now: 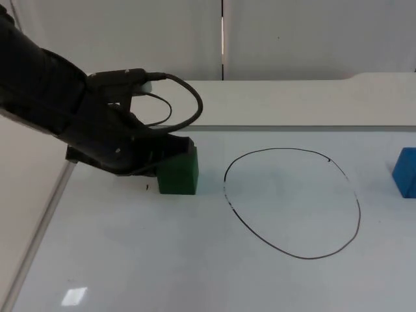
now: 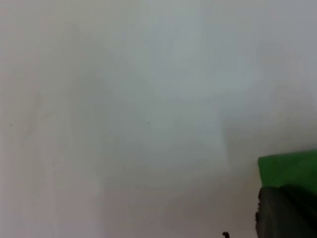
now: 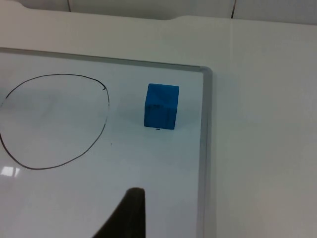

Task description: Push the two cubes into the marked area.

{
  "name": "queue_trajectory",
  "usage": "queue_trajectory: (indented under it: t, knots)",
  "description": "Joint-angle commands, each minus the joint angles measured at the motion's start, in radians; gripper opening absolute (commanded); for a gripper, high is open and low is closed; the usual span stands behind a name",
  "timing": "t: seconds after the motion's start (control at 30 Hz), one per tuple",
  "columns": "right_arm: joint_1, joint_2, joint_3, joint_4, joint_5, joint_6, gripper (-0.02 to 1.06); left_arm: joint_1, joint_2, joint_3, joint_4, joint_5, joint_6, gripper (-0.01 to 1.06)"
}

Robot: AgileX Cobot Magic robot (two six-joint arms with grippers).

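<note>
From the top view, the green cube (image 1: 178, 173) sits on the white board (image 1: 130, 260), just to the left of the drawn ring (image 1: 292, 203). It is not inside the ring yet. The left gripper (image 1: 162, 156) is down low, right against the cube's left and far side, so it looks ready to push it toward the ring. I cannot tell if that gripper is open or closed. The blue cube (image 1: 406, 171) is at the right edge of the board, outside the ring too.

In the left wrist view, the green cube (image 2: 290, 168) is right by the black fingertip, touching it or almost.

In the right wrist view, the blue cube (image 3: 161, 106) stands alone, between the ring (image 3: 52, 121) and the board's metal edge (image 3: 204, 148). The right gripper (image 3: 126, 218) waits apart from it; I cannot tell its state either.

So I think the job is just starting: both cubes are still to go in.
</note>
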Motion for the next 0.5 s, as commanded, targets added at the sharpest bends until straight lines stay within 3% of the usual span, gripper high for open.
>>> queue_trajectory:
  t: [0.0,0.47]
  knots:
    - [-0.006,-0.004,0.001,-0.004,-0.003,0.000,1.05,-0.004,-0.002,-0.005,-0.020,-0.006,0.001,0.00]
    - [-0.006,-0.004,0.001,-0.004,-0.003,0.000,1.05,-0.044,-0.002,-0.005,-0.037,-0.006,0.001,0.00]
